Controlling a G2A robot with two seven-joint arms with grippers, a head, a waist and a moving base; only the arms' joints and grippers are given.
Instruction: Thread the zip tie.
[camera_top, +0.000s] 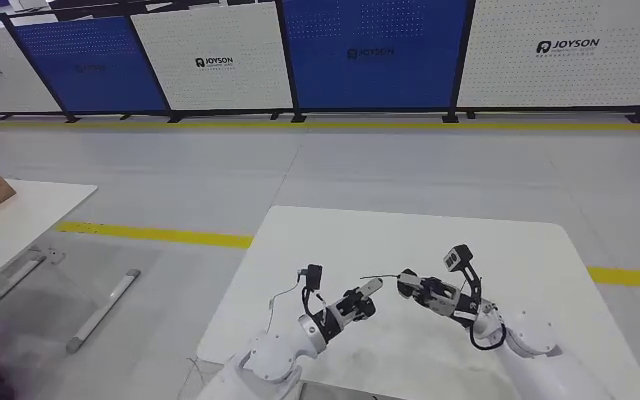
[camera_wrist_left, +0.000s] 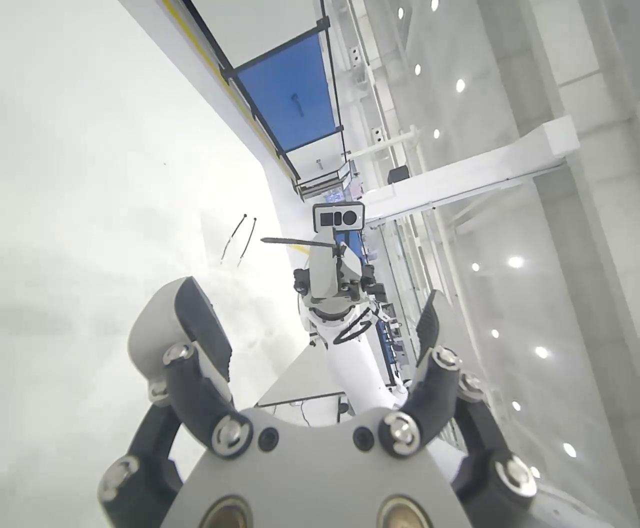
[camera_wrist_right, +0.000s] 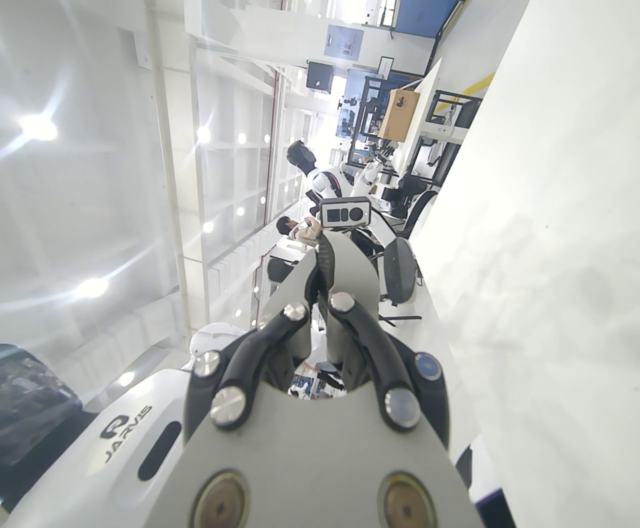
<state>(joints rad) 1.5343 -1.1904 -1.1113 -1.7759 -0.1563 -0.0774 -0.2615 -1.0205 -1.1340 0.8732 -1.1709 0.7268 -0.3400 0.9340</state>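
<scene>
A thin black zip tie (camera_top: 380, 276) sticks out sideways from my right gripper (camera_top: 406, 283), which is shut on one end of it above the white table (camera_top: 420, 240). In the left wrist view the same zip tie (camera_wrist_left: 295, 243) points away from the right gripper (camera_wrist_left: 334, 260), with its free tip in the air. My left gripper (camera_top: 370, 290) faces it from a short distance, open and holding nothing; its dark-padded fingers (camera_wrist_left: 202, 320) are spread wide. The right gripper's fingers (camera_wrist_right: 350, 265) are pressed together in its own wrist view.
Two more black zip ties (camera_wrist_left: 239, 240) lie side by side on the table beyond the held one. The table's far edge (camera_top: 400, 212) borders open floor with a yellow line. Blue and white panels stand at the back.
</scene>
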